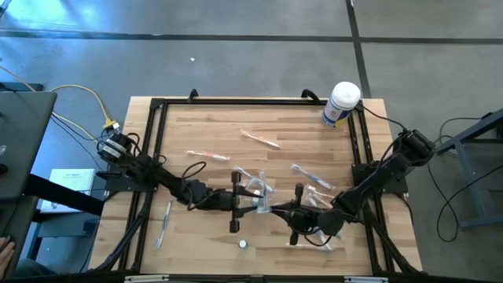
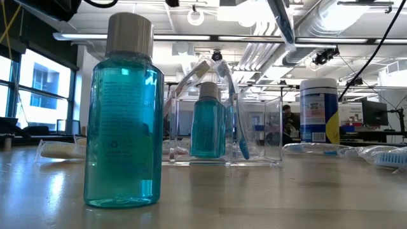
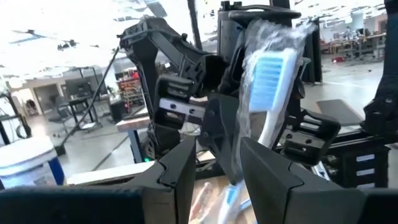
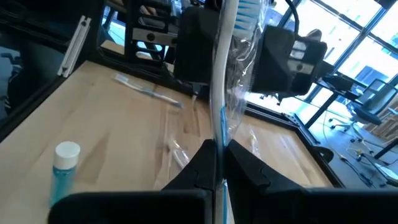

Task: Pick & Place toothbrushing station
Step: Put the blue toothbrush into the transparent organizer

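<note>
A blue-and-white toothbrush in a clear wrapper (image 3: 268, 74) stands nearly upright in the air over the table's middle (image 1: 260, 194). My left gripper (image 3: 217, 163) is open just short of it, coming from the table's left. My right gripper (image 4: 219, 155) is shut on it from the right. The toothbrushing station (image 2: 254, 130), a see-through holder, stands on the table with a blue toothbrush leaning in it. A small teal bottle stands in it. My left gripper has the wrapped toothbrush just beyond the tips of its two fingers, which come almost level from the table's left. The toothbrush is in line with one finger (image 3: 261, 168). The brush head rises above the fingers. My right gripper pinches the toothbrush's white handle (image 4: 217, 134) near its lower end between its two fingers, coming almost level from the table's right. The brush stands up out of the fingers, clear of the table, with the loose wrapper around its upper part.
A teal mouthwash bottle (image 1: 244, 244) stands near the front edge, close before the low camera (image 2: 124, 114). A white tub with a blue label (image 1: 340, 104) stands at the far right corner. Several wrapped toothbrushes (image 1: 259, 140) lie scattered on the wood.
</note>
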{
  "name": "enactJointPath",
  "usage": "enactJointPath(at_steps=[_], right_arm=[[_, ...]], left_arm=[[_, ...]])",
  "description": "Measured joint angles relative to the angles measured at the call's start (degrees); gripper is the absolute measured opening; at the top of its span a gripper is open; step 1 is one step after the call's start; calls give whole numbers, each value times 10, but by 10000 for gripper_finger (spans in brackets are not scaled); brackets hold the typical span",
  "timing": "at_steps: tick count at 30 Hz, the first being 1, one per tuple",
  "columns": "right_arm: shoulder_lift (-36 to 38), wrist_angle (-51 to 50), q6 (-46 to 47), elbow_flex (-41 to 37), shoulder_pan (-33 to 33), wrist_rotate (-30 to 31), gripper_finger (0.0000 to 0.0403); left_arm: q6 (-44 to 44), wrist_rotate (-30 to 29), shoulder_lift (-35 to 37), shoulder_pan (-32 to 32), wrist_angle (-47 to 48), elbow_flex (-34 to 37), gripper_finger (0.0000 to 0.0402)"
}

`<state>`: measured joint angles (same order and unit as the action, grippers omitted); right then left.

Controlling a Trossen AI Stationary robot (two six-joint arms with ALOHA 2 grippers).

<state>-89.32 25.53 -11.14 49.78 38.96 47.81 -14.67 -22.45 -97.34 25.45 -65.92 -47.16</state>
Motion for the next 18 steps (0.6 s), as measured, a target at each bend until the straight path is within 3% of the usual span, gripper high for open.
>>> enactJointPath(at_steps=[7,18], right_arm=[[0,9,-9,0,-8,1,9],[0,13,-9,0,-27,-14,9]], left_arm=[[59,23,0,-1,7,-1,120],[55,47,0,-5,14,-1,120]])
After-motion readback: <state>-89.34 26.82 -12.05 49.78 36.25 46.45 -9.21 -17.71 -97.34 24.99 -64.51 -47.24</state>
